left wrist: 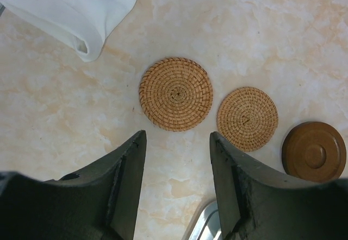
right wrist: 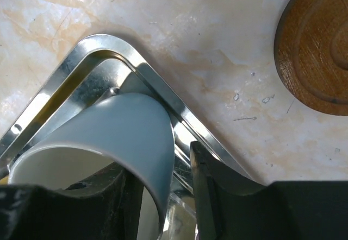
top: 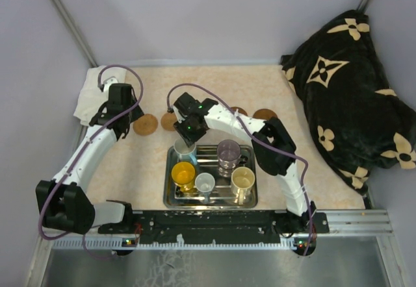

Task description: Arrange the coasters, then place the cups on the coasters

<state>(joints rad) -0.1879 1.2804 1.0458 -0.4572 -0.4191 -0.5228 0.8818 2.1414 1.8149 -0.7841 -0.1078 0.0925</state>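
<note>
Obs: light blue cup (right wrist: 125, 137) stands in the 10 o'clock corner of the tray (right wrist: 157, 71). The right gripper (right wrist: 163, 161) straddles its wall, 1 finger inside and 1 outside. The jaws are narrow, but I cannot tell if they pinch yet.

Step, by my reading: picking up cup 1 of 5.

The coasters (left wrist: 175, 93) lie in a row toward 12 o'clock past the tray, all bare. The left gripper (left wrist: 178, 137) hangs wide and empty above them.

Next: a firm pinch, a straight lift clear of the rim, then a carry to the near wooden coaster (left wrist: 314, 152).

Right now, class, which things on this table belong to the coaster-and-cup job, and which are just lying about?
Job: woven coasters, wooden coasters, blue cup, purple cup, yellow cup, small white cup, cream cup.
Lying about: steel tray under the cups, white cloth, black flowered blanket.
</note>
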